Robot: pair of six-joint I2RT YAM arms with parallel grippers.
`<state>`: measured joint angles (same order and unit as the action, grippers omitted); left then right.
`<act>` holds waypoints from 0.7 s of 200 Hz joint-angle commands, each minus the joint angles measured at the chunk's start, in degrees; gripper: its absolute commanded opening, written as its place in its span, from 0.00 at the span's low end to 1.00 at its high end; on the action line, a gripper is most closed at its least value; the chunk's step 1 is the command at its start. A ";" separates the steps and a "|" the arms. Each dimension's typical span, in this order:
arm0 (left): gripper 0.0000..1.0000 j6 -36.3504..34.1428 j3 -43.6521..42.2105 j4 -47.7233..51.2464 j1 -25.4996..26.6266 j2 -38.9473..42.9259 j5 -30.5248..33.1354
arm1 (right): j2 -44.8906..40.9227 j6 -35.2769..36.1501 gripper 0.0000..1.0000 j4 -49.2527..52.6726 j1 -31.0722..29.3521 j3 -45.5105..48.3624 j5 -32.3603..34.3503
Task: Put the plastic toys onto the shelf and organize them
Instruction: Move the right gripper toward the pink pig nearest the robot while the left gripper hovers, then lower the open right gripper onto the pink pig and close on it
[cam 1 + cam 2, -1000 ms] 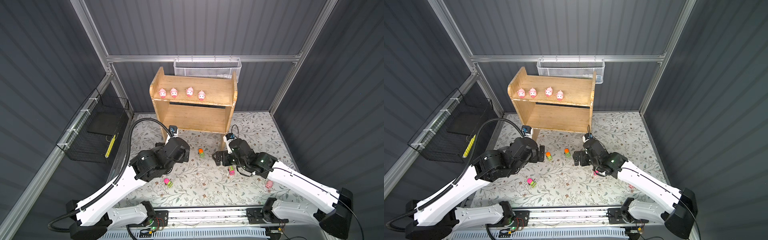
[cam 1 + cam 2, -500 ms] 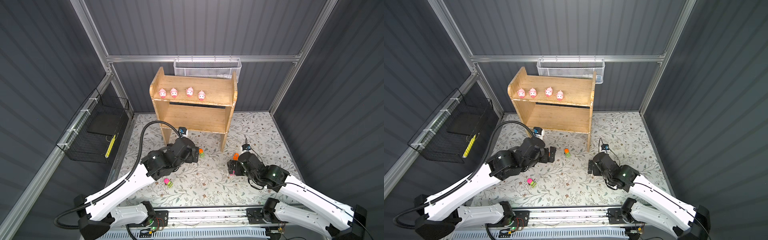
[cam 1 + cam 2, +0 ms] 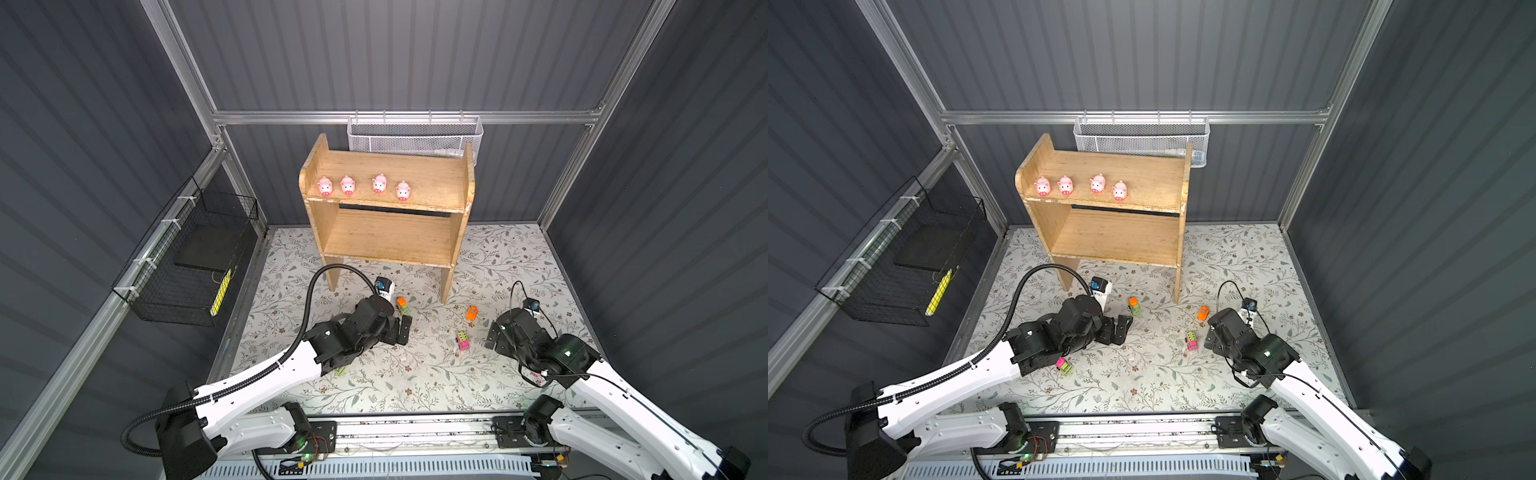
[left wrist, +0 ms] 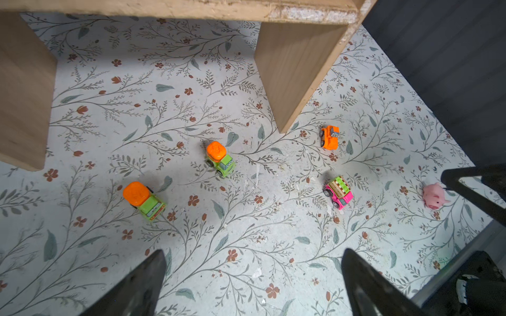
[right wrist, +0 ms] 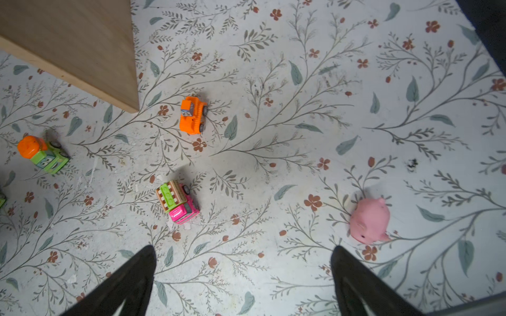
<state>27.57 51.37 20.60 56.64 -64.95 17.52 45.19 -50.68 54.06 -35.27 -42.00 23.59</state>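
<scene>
The wooden shelf [image 3: 386, 232] holds several pink pigs [image 3: 348, 185] in a row on its top tier. On the floral mat lie an orange-and-green mixer [image 3: 402, 305], an orange bulldozer [image 3: 471, 312] and a pink-and-green truck [image 3: 462, 340]. A second mixer [image 4: 143, 201] shows in the left wrist view. Another pink-and-lime car [image 3: 1064, 365] peeks from under the left arm. One pig [image 5: 369, 220] lies on the mat beside a right fingertip; the right arm hides it in both top views. My left gripper [image 3: 399, 330] hovers open just short of the mixer. My right gripper [image 3: 494, 334] is open and empty, right of the truck.
A white mesh basket [image 3: 415, 135] hangs behind the shelf. A black wire basket [image 3: 187, 266] hangs on the left wall. The shelf's legs [image 3: 446, 284] stand close behind the vehicles. Dark corrugated walls close in the mat on three sides.
The left arm has moved right and down to near the first mixer. The right arm has drawn back to the right from the shelf leg, uncovering the bulldozer and truck. Both grippers stayed open.
</scene>
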 commanded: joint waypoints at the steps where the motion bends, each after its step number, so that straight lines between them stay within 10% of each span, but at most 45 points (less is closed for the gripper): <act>1: 1.00 -1.44 -2.44 -5.08 0.00 1.35 -2.00 | -0.11 -0.54 0.98 4.92 2.17 -0.95 -1.20; 140: 1.00 -5.62 5.94 -1.98 -1.69 -9.35 -7.44 | -5.23 -13.51 0.99 -0.67 16.95 12.72 -3.77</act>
<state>23.27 53.01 15.84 55.40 -71.94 13.08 40.84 -61.14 56.69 -20.43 -32.29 20.91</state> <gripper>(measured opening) 0.997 0.989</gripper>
